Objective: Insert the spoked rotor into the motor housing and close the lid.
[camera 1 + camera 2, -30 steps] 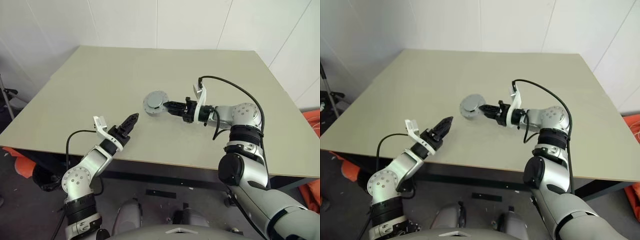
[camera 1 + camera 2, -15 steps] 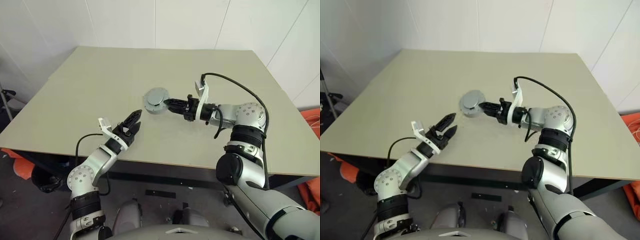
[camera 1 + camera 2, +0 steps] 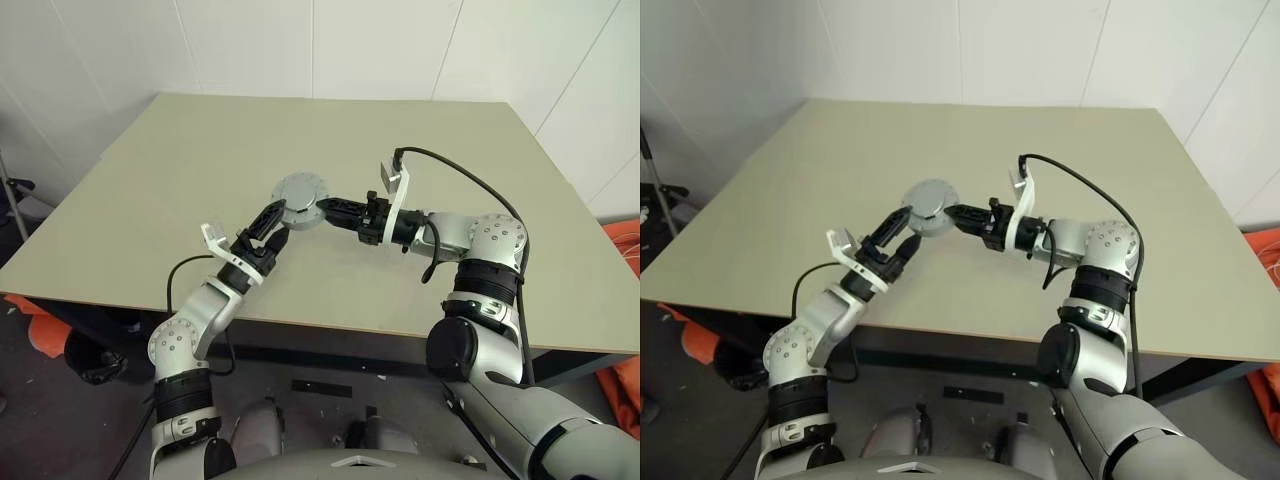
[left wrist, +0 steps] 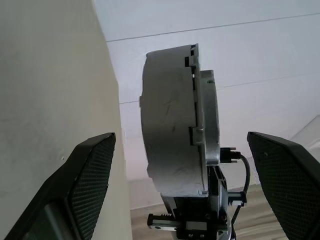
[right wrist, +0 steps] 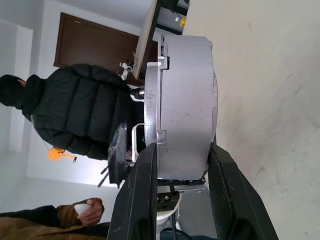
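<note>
Right end effector [image 3: 325, 209]: pinching the motor housing [image 3: 298, 200] above the desk [image 3: 200, 160].
Left end effector [image 3: 270, 224]: spread wide, just left of housing.

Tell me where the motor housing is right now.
In the head views the motor housing is held off the table near its middle, clamped in the right gripper. The open left gripper sits just to its left.

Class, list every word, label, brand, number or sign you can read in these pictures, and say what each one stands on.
None: no readable text stands anywhere.
The motor housing, held in the right gripper, shows bare grey metal.
The open left gripper and the table carry no lettering.
The person's dark jacket is plain.
</note>
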Tool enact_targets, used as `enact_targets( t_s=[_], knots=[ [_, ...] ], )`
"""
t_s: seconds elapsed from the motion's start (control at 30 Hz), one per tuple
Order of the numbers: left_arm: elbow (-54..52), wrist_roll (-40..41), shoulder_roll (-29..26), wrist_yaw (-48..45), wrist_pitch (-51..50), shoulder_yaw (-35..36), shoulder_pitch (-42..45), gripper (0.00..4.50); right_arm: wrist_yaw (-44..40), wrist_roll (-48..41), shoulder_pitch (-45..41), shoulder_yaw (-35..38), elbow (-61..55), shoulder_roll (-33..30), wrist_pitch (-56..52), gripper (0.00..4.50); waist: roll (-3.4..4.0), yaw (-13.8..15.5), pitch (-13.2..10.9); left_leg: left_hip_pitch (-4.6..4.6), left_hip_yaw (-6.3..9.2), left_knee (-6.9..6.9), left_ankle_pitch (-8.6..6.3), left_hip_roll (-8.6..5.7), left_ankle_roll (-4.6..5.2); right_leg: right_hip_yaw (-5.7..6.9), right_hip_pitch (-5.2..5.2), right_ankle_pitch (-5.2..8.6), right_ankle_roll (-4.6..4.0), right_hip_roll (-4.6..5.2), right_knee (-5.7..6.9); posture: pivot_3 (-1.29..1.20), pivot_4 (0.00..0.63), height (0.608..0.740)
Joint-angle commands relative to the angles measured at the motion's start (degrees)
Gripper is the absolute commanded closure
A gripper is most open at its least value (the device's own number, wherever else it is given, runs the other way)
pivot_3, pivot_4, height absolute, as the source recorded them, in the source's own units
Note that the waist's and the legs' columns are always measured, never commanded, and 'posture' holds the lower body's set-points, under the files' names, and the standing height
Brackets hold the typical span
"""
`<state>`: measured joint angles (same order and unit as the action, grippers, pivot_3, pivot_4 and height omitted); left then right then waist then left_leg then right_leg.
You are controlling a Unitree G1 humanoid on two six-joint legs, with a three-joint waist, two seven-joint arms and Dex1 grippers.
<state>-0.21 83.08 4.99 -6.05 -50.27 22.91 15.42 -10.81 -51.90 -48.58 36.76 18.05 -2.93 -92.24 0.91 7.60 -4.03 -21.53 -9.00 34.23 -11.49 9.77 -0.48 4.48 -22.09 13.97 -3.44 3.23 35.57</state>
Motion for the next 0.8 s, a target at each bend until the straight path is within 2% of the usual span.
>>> enact_targets(
  t_s=[0.03, 0.23, 0.33, 0.47, 0.53, 0.8],
  knots=[
    [0.2, 1.2, 0.2, -1.1, 1.6, -0.7, 1.6, 0.02, 2.0, -7.9, -0.1, -0.5, -3.6, 0.5, -0.3, 3.30, 0.00, 0.0, 0.0, 0.00, 0.00, 0.00, 0.00, 0.00, 0.00, 0.00, 0.00, 0.00, 0.01, 0.00, 0.00, 0.00, 0.000, 0.740],
    [1.3, 0.9, 0.0, -1.6, 2.6, -1.5, 2.5, 0.02, 6.9, -13.8, 1.2, -1.4, -4.0, 0.5, -0.3, 3.30, 0.00, 0.0, 0.0, 0.00, 0.00, 0.00, 0.01, 0.00, -0.01, -0.01, 0.00, -0.02, 0.05, 0.00, 0.00, 0.00, 0.000, 0.740],
    [1.7, 0.7, 0.0, -1.4, 2.6, -1.8, 2.5, 0.61, 8.8, -15.7, 1.3, -1.3, -3.8, 0.2, -0.3, 3.30, 0.00, 0.0, 0.0, 0.00, 0.01, 0.00, 0.02, -0.01, -0.04, -0.01, 0.01, -0.03, 0.08, 0.00, 0.00, 0.00, 0.000, 0.740],
    [1.7, 0.8, -0.1, -1.1, 2.4, -2.0, 2.5, 1.86, 10.7, -17.5, 1.2, -1.2, -3.5, 0.1, -0.3, 3.30, 0.00, 0.0, 0.0, 0.00, 0.01, 0.01, 0.03, -0.02, -0.06, -0.01, 0.01, -0.04, 0.11, 0.00, 0.01, 0.00, 0.000, 0.740],
    [1.6, 1.0, -0.2, -0.9, 2.1, -2.2, 2.3, 2.34, 11.3, -17.9, 1.2, -1.1, -3.2, 0.1, -0.3, 3.30, 0.00, 0.0, 0.0, -0.01, 0.01, 0.02, 0.03, -0.02, -0.06, -0.01, 0.01, -0.04, 0.12, 0.00, 0.01, 0.00, 0.000, 0.740],
    [0.7, 1.9, -0.8, -0.3, 1.8, -2.3, 1.5, 2.35, 12.6, -19.4, 1.3, -1.0, -2.8, 0.0, -0.3, 3.30, 0.00, -0.1, 0.0, -0.01, 0.02, 0.02, 0.04, -0.03, -0.07, -0.02, 0.01, -0.05, 0.14, 0.00, 0.01, 0.00, 0.000, 0.740]
  ],
)
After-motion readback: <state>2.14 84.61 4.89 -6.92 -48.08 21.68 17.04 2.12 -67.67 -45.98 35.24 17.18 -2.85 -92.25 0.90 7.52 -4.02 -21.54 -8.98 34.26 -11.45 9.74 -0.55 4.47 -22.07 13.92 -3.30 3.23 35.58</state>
